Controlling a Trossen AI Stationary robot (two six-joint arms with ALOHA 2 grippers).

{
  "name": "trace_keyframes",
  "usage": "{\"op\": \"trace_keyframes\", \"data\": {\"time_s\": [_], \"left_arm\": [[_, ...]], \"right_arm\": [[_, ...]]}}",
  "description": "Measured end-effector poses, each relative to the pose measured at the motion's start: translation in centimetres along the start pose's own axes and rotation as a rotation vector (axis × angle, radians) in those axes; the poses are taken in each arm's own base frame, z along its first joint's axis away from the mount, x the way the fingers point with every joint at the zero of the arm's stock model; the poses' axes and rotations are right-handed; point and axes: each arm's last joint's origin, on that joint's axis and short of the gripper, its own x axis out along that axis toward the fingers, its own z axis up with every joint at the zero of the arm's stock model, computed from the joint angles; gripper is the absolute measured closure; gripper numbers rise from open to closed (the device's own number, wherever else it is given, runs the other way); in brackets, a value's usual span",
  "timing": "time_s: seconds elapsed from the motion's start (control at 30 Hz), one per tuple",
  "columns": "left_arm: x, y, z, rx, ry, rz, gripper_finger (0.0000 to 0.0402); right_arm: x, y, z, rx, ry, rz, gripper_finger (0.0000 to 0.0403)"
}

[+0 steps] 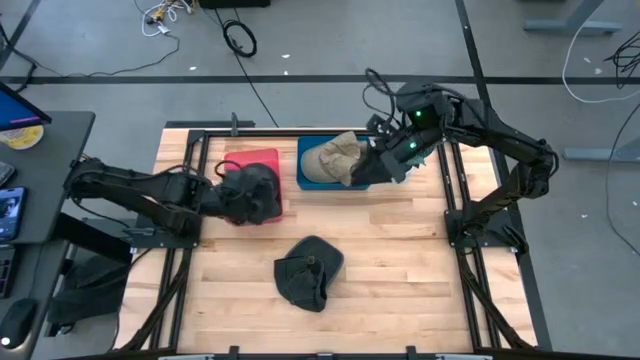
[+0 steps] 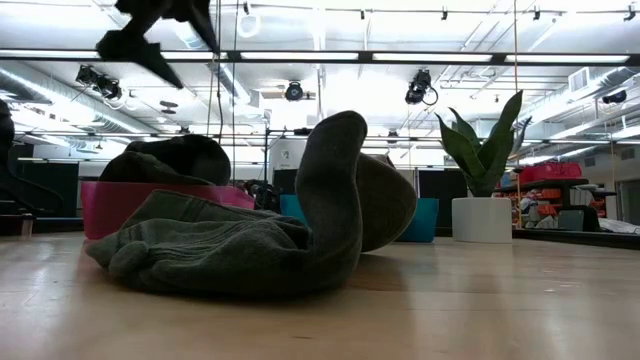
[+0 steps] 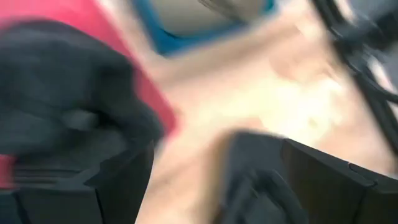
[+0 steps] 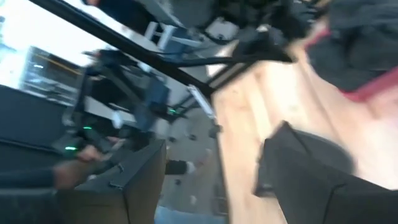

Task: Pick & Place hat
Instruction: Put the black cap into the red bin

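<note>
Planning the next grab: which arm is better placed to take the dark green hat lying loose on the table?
Probably left. The left gripper sits over the red bin, nearer the green hat. The right gripper is by the blue bin holding the tan hat, farther away.

Upper centre of the overhead frame, we find two bins side by side on the tabletop (image 1: pixel 400 250): the left bin (image 1: pixel 262 160) holds one hat (image 1: pixel 252 192), the right bin (image 1: pixel 312 183) another hat (image 1: pixel 333 157). A third hat (image 1: pixel 310 270) lies at lower centre.
</note>
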Motion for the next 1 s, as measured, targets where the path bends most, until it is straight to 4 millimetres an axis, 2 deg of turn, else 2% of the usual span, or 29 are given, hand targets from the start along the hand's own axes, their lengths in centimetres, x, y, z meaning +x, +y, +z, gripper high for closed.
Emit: {"op": "trace_keyframes", "data": {"time_s": [0.17,0.3,0.4,0.57,0.73,1.0], "left_arm": [[0.2,-1.9,-1.1,0.023,0.135,-0.163,0.0061],[0.2,-2.8,-2.9,0.019,0.265,-0.211,0.0070],[0.3,-3.6,-4.4,-0.051,0.357,-0.219,0.0070],[0.6,-4.5,-6.7,-0.232,0.423,-0.180,0.0064],[2.0,-5.2,-9.1,-0.431,0.451,-0.069,0.0060],[5.4,-6.6,-13.2,-0.561,0.505,0.034,0.0059]], "right_arm": [[0.4,-0.1,-0.9,-0.031,0.026,-0.101,0.0130],[0.7,-0.2,-1.8,-0.063,0.052,-0.214,0.0130],[0.8,-0.3,-2.4,-0.089,0.051,-0.317,0.0130],[1.0,-0.2,-2.7,-0.136,0.008,-0.436,0.0130],[1.2,-0.1,-2.9,-0.180,0.005,-0.462,0.0130],[3.7,-2.3,-4.3,-0.181,0.106,-0.505,0.0130]]}}
